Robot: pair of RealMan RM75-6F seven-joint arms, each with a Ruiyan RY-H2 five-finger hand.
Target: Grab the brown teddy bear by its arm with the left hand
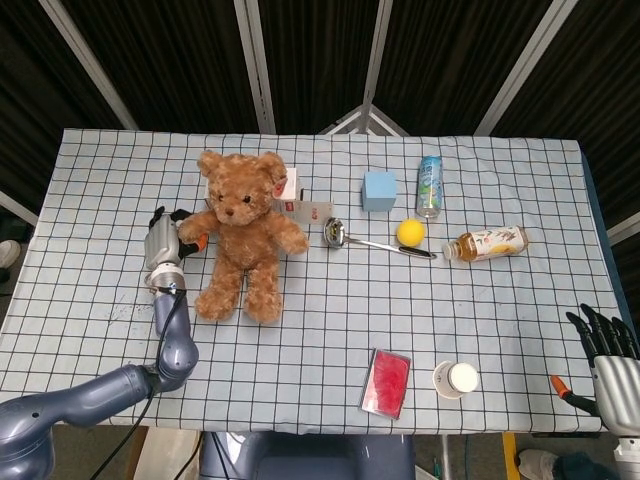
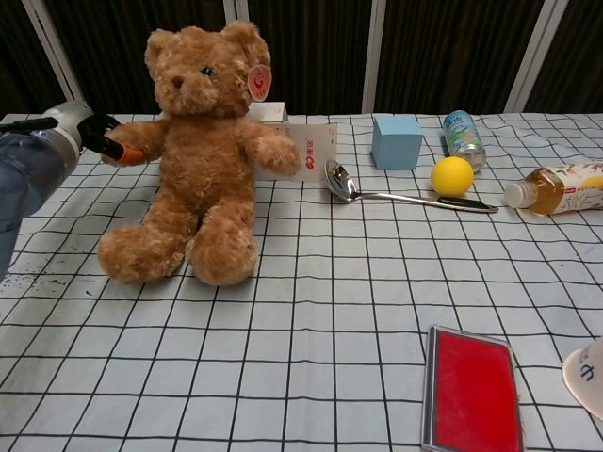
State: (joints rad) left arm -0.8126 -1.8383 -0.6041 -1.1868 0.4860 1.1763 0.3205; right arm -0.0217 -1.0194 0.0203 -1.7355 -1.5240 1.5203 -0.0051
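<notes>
The brown teddy bear (image 1: 240,235) (image 2: 193,155) sits upright on the checked tablecloth, left of centre, with a round tag on its ear. My left hand (image 1: 172,230) (image 2: 102,139) grips the end of the bear's outstretched arm on the left side of the view; the fingers with orange tips wrap that paw. My right hand (image 1: 605,345) hangs over the table's near right corner, fingers spread and holding nothing; the chest view does not show it.
A white box (image 2: 306,143) stands behind the bear. To the right lie a metal ladle (image 1: 370,240), a light blue cube (image 1: 379,190), a yellow ball (image 1: 410,232), a can (image 1: 430,185) and a tipped bottle (image 1: 487,242). A red case (image 1: 386,382) and a paper cup (image 1: 456,379) sit near the front edge.
</notes>
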